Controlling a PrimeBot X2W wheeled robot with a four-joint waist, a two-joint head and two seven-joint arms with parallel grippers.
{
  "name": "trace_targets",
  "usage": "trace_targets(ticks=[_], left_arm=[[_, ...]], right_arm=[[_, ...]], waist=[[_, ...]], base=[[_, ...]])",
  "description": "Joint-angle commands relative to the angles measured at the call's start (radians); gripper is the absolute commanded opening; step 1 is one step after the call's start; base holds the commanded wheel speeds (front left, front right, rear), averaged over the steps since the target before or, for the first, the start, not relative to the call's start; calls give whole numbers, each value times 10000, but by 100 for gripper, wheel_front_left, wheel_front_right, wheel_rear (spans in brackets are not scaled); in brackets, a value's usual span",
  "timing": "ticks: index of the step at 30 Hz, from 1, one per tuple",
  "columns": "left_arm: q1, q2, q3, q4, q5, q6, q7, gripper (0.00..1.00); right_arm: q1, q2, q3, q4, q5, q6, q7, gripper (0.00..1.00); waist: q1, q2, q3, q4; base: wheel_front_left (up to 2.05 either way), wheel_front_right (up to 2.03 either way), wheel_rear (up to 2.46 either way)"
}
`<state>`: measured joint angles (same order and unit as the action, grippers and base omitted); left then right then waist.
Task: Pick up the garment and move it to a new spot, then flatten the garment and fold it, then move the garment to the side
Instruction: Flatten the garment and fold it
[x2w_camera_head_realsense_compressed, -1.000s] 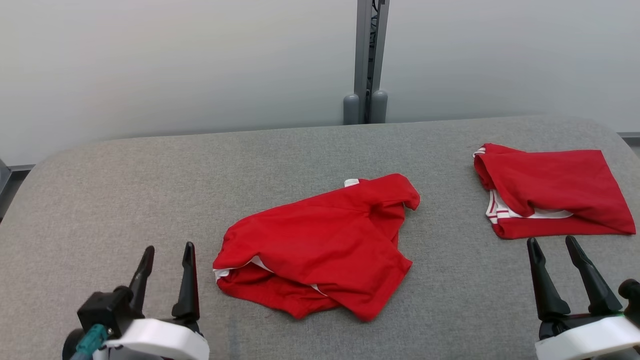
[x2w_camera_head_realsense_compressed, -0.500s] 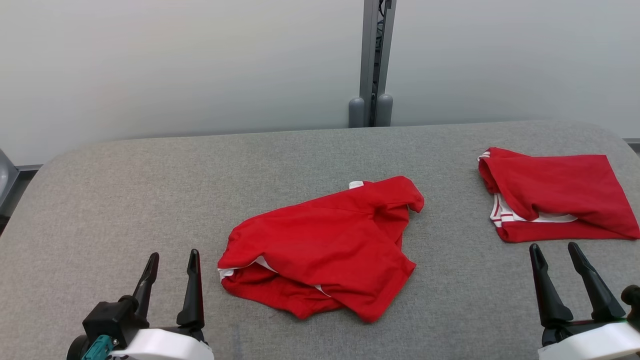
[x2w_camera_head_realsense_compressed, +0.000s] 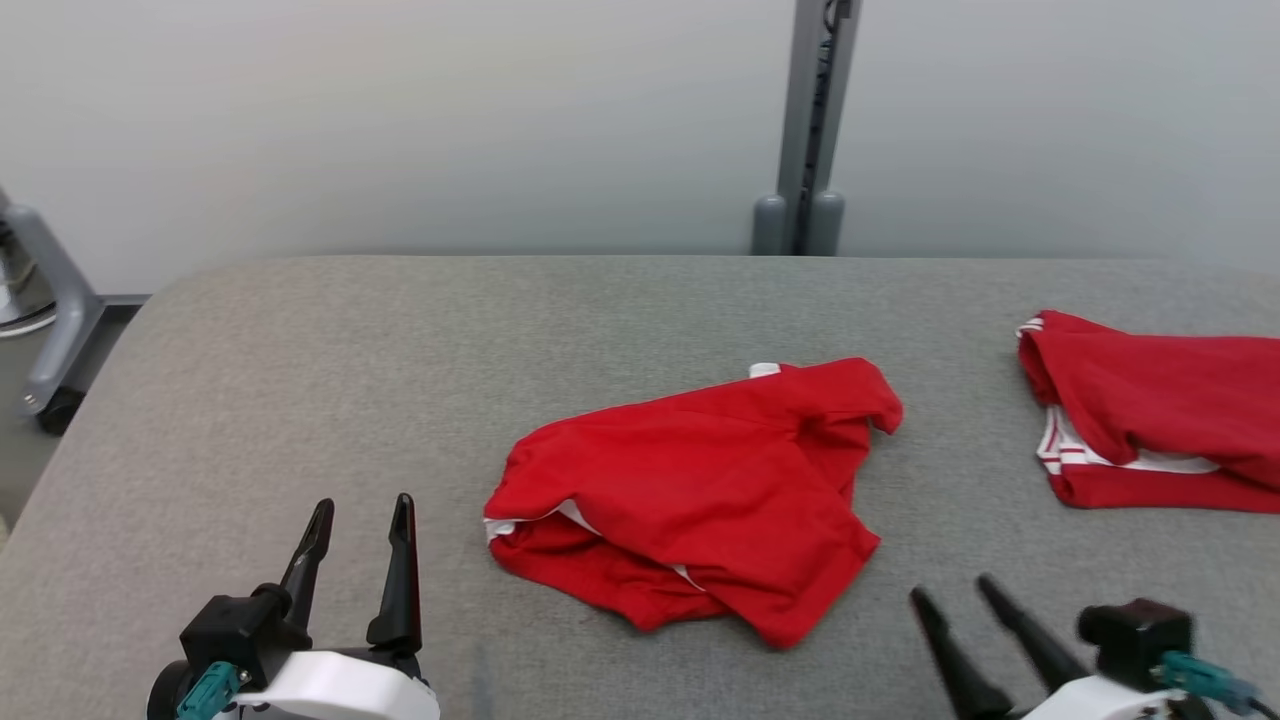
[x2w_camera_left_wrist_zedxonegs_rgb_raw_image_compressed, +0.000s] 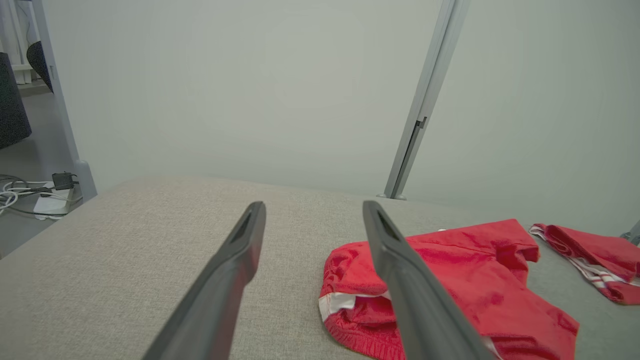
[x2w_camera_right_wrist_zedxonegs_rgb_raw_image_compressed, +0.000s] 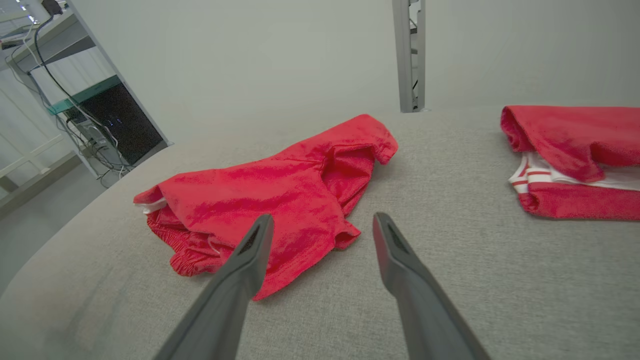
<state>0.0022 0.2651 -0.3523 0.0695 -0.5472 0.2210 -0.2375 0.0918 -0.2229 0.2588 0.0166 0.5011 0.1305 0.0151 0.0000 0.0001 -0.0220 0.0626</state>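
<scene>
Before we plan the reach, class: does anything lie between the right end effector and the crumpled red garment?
Nothing visible does. Only bare grey table separates the open right end effector from the crumpled red garment; the other red garment lies off to its right, outside that path.

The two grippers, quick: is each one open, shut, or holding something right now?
Left gripper: open, holding nothing.
Right gripper: open, holding nothing.

Your head cam pans left, so the scene slides right; your right gripper (x2w_camera_head_realsense_compressed: 948, 586) swings in twd the crumpled garment (x2w_camera_head_realsense_compressed: 700, 490), fingers leaning left.
</scene>
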Motion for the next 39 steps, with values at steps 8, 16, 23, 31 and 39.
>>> trace_targets(ticks=[8,16,23,31,39], left_arm=[[-264,19,-104,64,-57,-82,111,100],[-423,13,-176,40,-35,-90,140,100],[-579,-20,-232,91,-55,-136,106,100],[-599,23,-222,106,-75,-99,87,100],[-750,115,-316,91,-37,-94,233,100]], right_arm=[[-296,314,579,1432,675,8,2218,100],[-630,552,487,2333,745,8,2278,100],[-937,643,344,3046,774,8,1748,100],[-1285,570,564,2988,1229,8,890,0],[-1595,-198,695,2392,1880,8,548,0]], waist=[[0,-1,62,1212],[0,-1,426,2067],[0,-1,646,2466],[0,-1,774,2472],[0,-1,798,2262]], base=[[0,0,0],[0,0,0],[0,0,0],[0,0,0],[0,0,0]])
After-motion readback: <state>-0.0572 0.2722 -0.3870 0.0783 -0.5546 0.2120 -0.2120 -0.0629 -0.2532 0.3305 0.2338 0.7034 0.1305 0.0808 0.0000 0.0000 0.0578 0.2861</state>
